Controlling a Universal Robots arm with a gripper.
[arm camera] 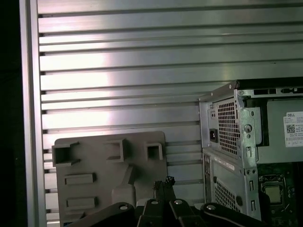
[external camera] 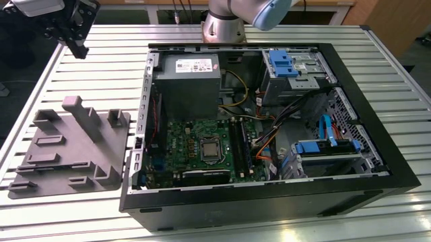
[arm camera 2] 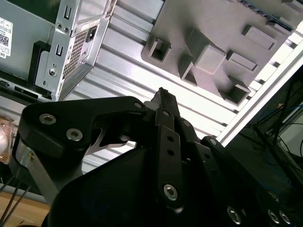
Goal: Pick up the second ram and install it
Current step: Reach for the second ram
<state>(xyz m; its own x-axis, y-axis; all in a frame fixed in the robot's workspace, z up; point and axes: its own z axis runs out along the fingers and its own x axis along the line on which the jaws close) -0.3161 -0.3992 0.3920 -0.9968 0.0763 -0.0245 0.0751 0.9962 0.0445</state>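
Hand (external camera: 80, 50) hangs near grey tray (external camera: 62, 167), beside case (external camera: 269, 197).

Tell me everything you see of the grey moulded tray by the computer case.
The tray is pale grey, matte and plastic-looking: a flat slab with moulded posts, one taller than the rest, plus low blocks and square pockets. It lies flat on the slatted metal table, to the exterior view's left of the open computer case, with a gap between them.
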